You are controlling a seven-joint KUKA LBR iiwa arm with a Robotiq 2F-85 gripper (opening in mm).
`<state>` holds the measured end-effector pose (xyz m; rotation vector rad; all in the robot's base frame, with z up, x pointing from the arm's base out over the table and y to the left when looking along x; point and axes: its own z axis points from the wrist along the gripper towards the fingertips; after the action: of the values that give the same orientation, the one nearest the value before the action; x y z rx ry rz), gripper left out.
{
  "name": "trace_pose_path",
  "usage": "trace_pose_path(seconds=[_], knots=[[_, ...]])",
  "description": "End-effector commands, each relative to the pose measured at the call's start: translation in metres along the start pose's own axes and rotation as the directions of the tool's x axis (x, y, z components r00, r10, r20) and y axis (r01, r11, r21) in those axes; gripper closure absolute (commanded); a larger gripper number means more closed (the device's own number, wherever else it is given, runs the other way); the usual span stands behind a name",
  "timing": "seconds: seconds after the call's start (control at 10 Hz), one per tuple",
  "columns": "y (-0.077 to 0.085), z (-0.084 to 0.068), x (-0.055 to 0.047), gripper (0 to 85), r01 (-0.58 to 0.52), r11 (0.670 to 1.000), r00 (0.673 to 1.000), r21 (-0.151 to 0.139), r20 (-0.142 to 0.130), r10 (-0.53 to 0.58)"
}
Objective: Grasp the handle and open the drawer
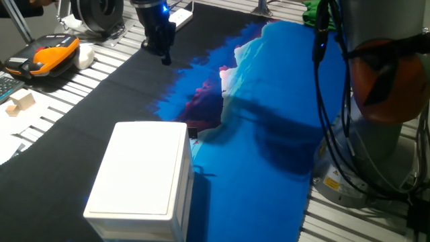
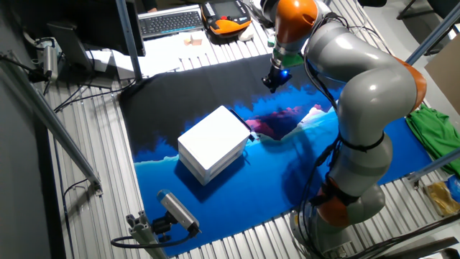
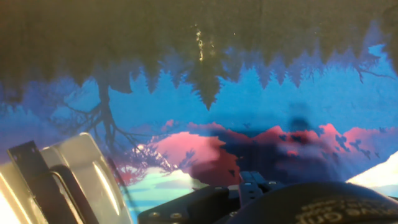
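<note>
The white drawer unit (image 1: 144, 168) stands on the printed cloth, and it also shows in the other fixed view (image 2: 214, 142). Its drawer (image 3: 78, 171) is pushed in. It appears at the bottom left of the hand view with the thin dark handle (image 3: 37, 180) across its front. In one fixed view only the handle's small black end piece (image 1: 193, 133) shows at the unit's far side. My gripper (image 1: 164, 55) hangs above the cloth, well beyond the unit and apart from the handle; it also shows in the other fixed view (image 2: 273, 80). Its finger gap is not clear.
A blue, pink and black printed cloth (image 1: 269, 121) covers the table. An orange and black device (image 1: 50, 55) and a small wooden block (image 1: 20, 102) lie at the left. The arm's base and cables (image 1: 376, 101) stand at the right. A keyboard (image 2: 169, 21) lies at the back.
</note>
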<state>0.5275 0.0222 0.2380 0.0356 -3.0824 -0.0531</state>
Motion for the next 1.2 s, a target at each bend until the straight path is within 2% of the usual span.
trace_pose_path(seconds=[0.0,0.1,0.2,0.3,0.4,0.7,0.8,1.1], knots=[[0.0,0.0,0.0,85.0,0.044,0.999,0.999,-0.001,0.001,-0.044],[0.0,0.001,-0.001,85.0,0.073,0.997,0.997,-0.031,0.006,-0.073],[0.002,0.001,-0.002,85.0,0.068,0.995,0.998,-0.076,0.023,-0.066],[0.003,0.002,-0.002,85.0,0.079,0.996,0.997,-0.034,0.023,-0.078],[0.004,0.002,-0.002,85.0,0.071,0.997,0.997,-0.001,0.035,-0.071],[0.007,0.002,-0.002,85.0,0.079,0.994,0.995,0.07,0.054,-0.083],[0.009,0.003,-0.002,85.0,0.08,0.994,0.995,0.078,0.056,-0.084],[0.025,0.007,0.002,85.0,0.072,0.995,0.994,0.066,0.074,-0.077]])
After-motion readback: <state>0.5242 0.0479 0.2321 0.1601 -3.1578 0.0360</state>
